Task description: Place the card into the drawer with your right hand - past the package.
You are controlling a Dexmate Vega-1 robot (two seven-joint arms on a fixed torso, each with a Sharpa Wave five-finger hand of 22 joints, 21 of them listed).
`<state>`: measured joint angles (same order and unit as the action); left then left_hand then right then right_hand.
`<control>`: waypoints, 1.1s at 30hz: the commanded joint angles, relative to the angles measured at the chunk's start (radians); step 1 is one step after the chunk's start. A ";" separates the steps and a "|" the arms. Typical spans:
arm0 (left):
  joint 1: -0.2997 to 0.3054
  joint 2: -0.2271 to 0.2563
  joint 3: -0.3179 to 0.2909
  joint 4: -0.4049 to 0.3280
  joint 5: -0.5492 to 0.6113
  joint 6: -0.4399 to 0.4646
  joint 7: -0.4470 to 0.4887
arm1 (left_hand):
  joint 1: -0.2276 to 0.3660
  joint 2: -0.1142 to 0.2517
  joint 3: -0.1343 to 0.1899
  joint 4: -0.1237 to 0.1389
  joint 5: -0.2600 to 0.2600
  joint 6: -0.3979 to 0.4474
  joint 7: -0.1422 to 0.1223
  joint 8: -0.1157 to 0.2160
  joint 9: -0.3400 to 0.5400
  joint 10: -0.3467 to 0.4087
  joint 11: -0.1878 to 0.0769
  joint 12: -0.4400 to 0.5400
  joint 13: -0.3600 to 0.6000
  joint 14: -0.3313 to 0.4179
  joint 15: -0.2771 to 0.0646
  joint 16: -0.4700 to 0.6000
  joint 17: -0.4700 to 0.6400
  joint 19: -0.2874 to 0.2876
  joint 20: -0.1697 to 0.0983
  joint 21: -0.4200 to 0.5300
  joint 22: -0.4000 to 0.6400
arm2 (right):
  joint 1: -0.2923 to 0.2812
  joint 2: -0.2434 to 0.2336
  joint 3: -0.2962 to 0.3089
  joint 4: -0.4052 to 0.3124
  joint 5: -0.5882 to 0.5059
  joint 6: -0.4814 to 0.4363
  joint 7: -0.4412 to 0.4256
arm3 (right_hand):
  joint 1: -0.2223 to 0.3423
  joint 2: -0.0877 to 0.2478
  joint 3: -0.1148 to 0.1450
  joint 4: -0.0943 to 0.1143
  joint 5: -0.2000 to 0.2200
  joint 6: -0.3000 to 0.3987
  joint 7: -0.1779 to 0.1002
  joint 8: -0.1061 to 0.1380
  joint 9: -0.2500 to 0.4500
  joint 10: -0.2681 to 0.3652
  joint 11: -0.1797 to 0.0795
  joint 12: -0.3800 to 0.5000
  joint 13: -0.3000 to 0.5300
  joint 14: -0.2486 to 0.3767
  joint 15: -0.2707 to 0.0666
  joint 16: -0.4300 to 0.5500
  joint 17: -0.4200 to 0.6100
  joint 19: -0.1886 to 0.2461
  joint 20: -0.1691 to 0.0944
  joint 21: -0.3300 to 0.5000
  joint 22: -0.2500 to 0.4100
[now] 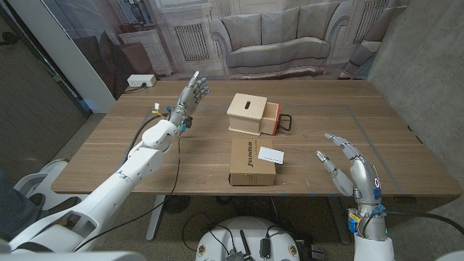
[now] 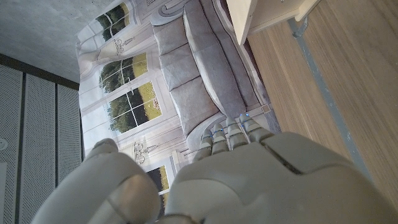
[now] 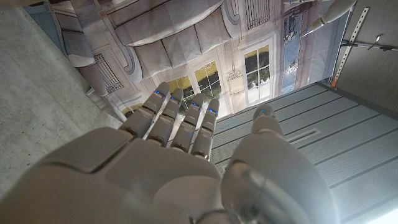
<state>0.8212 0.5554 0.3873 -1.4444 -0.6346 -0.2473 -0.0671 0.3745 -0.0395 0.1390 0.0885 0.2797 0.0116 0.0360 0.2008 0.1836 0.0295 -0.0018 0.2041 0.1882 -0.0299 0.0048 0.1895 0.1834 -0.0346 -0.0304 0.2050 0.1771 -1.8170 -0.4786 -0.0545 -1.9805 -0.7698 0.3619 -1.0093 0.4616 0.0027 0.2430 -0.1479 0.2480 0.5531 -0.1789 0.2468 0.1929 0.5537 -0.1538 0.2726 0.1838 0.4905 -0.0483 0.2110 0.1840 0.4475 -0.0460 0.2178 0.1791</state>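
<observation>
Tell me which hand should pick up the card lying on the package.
Right. The right hand is open beside the package, on the side where the card lies. The left hand is raised farther off, across the wooden box from it.

A wooden table [image 1: 406, 156] carries a light wooden drawer box [image 1: 246, 114] at mid-table, its drawer [image 1: 274, 119] pulled open, and a brown cardboard package [image 1: 251, 162] nearer the front edge.

Even, soft indoor light; the table [image 1: 109, 156] shows only faint shadows and mild sheen. The head view is sharp. In both wrist views the near hands are blurred.
</observation>
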 commanded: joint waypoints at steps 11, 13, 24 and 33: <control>-0.005 0.002 0.000 0.005 -0.004 0.011 -0.003 | 0.007 0.003 -0.004 0.002 -0.001 0.006 -0.001 0.001 0.006 0.003 -0.003 0.004 0.004 0.001 -0.006 0.002 0.003 -0.006 -0.030 -0.005 0.003 | 0.012 -0.119 -0.091 -0.022 -0.052 -0.195 -0.100 | 0.022 0.002 0.011 -0.004 0.013 0.021 -0.029 -0.003 0.002 0.014 -0.021 0.005 0.003 0.017 -0.119 0.001 0.003 0.015 -0.093 -0.005 0.002; -0.005 0.001 -0.001 0.007 -0.005 0.009 -0.002 | 0.007 0.003 -0.004 0.002 -0.001 0.008 -0.001 0.001 0.006 0.004 -0.003 0.004 0.004 0.001 -0.006 0.002 0.003 -0.006 -0.030 -0.005 0.003 | 0.013 -0.128 -0.098 -0.024 -0.054 -0.211 -0.105 | 0.024 0.002 0.012 -0.005 0.014 0.027 -0.029 -0.002 0.002 0.015 -0.022 0.005 0.003 0.018 -0.119 0.001 0.003 0.014 -0.093 -0.006 0.002; -0.021 -0.014 0.004 0.035 -0.014 0.007 -0.017 | 0.008 0.005 -0.006 0.002 -0.001 0.012 -0.001 0.003 0.006 0.007 -0.005 0.005 0.004 0.005 -0.007 0.003 0.003 -0.004 -0.031 -0.005 0.003 | 0.003 -0.167 -0.122 -0.050 -0.088 -0.309 -0.106 | 0.036 -0.003 0.015 -0.009 0.017 0.040 -0.035 -0.001 0.002 0.019 -0.032 0.003 0.003 0.025 -0.122 -0.001 0.003 0.014 -0.093 -0.008 0.002; -0.026 -0.022 0.006 0.048 -0.016 -0.002 -0.024 | 0.009 0.006 -0.007 0.002 -0.001 0.013 -0.001 0.003 0.006 0.007 -0.004 0.005 0.004 0.006 -0.007 0.003 0.003 -0.005 -0.031 -0.005 0.003 | -0.011 -0.169 -0.121 -0.057 -0.109 -0.344 -0.108 | 0.050 -0.008 0.018 -0.013 0.021 0.049 -0.037 -0.002 0.001 0.017 -0.038 0.000 0.003 0.024 -0.123 -0.006 0.002 0.011 -0.094 -0.011 0.002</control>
<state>0.8040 0.5433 0.3894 -1.4141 -0.6465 -0.2394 -0.0811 0.3783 -0.0357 0.1350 0.0927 0.2797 0.0190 0.0284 0.2008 0.1836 0.0294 -0.0018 0.2041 0.1882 -0.0244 -0.0006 0.1895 0.1834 -0.0347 -0.0303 0.2000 0.1771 -1.8141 -0.6299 -0.1659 -2.0231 -0.8502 0.0799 -1.1119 0.5052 -0.0036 0.2554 -0.1602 0.2631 0.5952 -0.2146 0.2468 0.1929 0.5706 -0.1832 0.2726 0.1838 0.5103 -0.0500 0.2099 0.1838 0.4563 -0.0444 0.2128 0.1790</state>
